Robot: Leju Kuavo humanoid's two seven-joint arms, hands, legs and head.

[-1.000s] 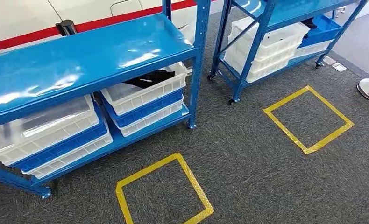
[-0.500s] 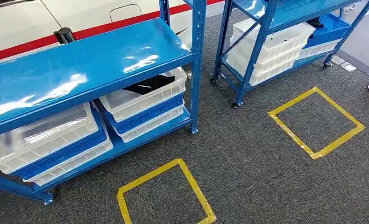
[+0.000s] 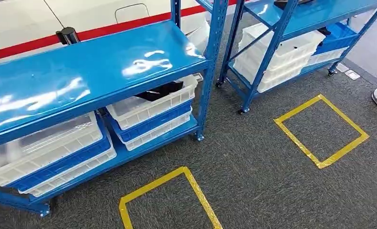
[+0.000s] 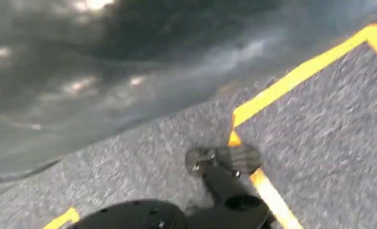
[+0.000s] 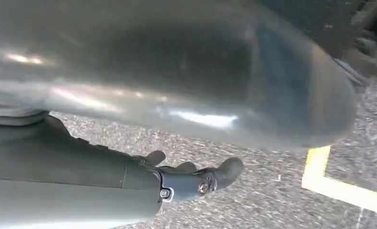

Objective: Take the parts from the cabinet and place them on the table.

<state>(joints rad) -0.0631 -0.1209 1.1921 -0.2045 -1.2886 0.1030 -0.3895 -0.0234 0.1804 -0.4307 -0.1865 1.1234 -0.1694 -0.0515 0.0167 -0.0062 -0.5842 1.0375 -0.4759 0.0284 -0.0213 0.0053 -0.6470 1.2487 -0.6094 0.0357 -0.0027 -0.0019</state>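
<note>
Head view, left to right: a blue steel shelving cabinet (image 3: pixel 96 67) with a glossy top shelf stands on grey carpet (image 3: pixel 263 176). On its lower shelf, stacked white and blue plastic crates (image 3: pixel 48 152) sit at far left; beside them a second stack, its top white slatted crate (image 3: pixel 148 102) holding dark black parts (image 3: pixel 160 90). A yellow tape square (image 3: pixel 170 200) is marked on the carpet below. Further right a second blue shelving rack (image 3: pixel 282 33) holds more white crates (image 3: pixel 282 52), with another yellow tape square (image 3: pixel 320 131) before it.

My left hand (image 4: pixel 222 160) hangs over the carpet by a tape line, blurred; whether its fingers are apart I cannot tell. My right hand (image 5: pixel 191 179) hangs over the carpet, fingers loosely extended, holding nothing.
</note>
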